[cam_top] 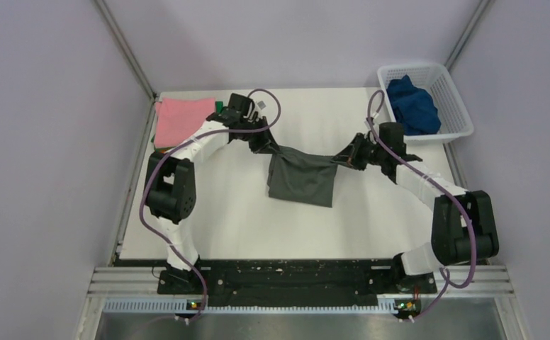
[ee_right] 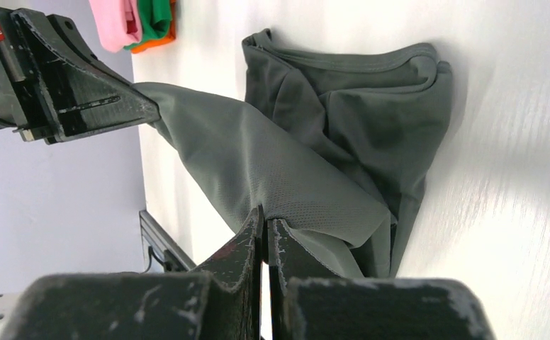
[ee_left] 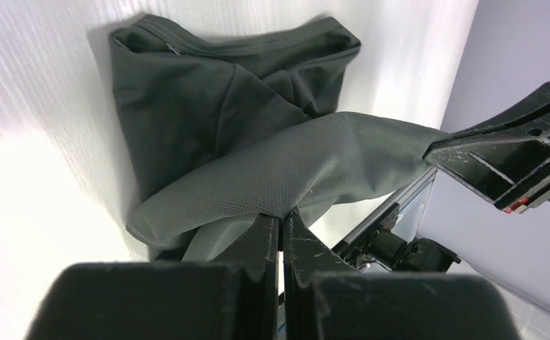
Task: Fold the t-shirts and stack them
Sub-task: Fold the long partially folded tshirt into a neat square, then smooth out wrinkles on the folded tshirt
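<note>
A dark grey t-shirt hangs in the middle of the table, stretched between both grippers, its lower part lying on the surface. My left gripper is shut on its left top corner. My right gripper is shut on its right top corner. A pink t-shirt lies folded at the far left on a stack; green and orange cloth shows under it in the right wrist view. A dark blue t-shirt lies bunched in the basket.
A white mesh basket stands at the far right corner. Grey walls close in the table on the left, right and back. A metal rail runs along the near edge by the arm bases.
</note>
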`<state>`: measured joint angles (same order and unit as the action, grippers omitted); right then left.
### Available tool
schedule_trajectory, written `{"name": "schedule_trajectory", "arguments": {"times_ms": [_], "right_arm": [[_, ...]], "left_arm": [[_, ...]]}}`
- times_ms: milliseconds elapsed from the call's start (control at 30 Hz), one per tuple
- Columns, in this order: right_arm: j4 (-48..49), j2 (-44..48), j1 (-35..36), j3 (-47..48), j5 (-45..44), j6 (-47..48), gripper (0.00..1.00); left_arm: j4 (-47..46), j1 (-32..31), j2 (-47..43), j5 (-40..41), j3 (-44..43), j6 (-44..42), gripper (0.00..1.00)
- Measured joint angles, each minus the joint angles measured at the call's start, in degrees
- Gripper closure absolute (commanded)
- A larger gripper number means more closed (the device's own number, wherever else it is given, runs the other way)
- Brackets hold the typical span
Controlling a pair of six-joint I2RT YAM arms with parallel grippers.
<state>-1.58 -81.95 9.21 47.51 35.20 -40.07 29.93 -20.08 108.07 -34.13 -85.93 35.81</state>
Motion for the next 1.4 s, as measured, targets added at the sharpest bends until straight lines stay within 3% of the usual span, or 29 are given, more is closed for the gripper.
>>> {"name": "schedule_trajectory", "arguments": {"times_ms": [233,367,433,533,567,600,633,667,700,867,1133,1400], "right_arm": [[5.29,-5.46,-0.13,0.59,-1.44,-2.08,1.0],[7.52,-6.01,-0.13,0.59,-4.15,-2.49,1.0],[8.92,-7.02,-0.15,0.61,-5.31,-2.45,0.97],[9.9,-9.92,-0.26,1.42,-5.35,-2.1,0.86],[10.21,-11.54,-0.37,2.16,-5.18,-1.95,0.72],[10.23,-12.87,-0.48,2.84,-5.09,-1.9,0.52],[10.19,-14.03,-0.57,3.54,-5.11,-1.75,0.36],[9.99,-14.91,-0.68,4.22,-5.29,-1.55,0.09],[9.73,-15.1,-0.76,4.55,-5.7,-1.75,0.02],[6.6,-11.67,-0.85,5.77,-9.86,0.24,0.01],[5.99,5.07,-0.48,-0.85,-9.75,2.97,0.01],[10.58,-1.92,1.44,-1.97,-5.05,2.82,0.01]], "left_arm": [[1.4,1.36,8.2,-0.55,-5.73,-0.7,1.0],[1.66,1.97,12.09,-0.59,-8.83,-1.03,0.91],[1.77,2.14,13.29,-0.59,-9.86,-1.03,0.81],[1.81,2.43,14.49,-0.44,-11.19,-1.07,0.53],[1.95,2.56,14.69,-0.22,-11.58,-0.94,0.47],[2.05,2.71,14.75,0.13,-12.02,-1.01,0.32],[2.47,2.82,14.86,0.57,-12.74,-0.87,0.05],[2.93,2.95,14.97,0.94,-13.79,-1.01,0.02],[3.37,3.04,15.06,1.22,-14.93,-1.25,0.01],[4.74,3.04,13.81,2.93,-17.97,-1.14,0.01],[3.96,-1.97,4.68,3.76,-8.76,-2.14,0.01],[3.61,-6.75,12.66,3.52,-15.98,-2.32,0.01]]}}
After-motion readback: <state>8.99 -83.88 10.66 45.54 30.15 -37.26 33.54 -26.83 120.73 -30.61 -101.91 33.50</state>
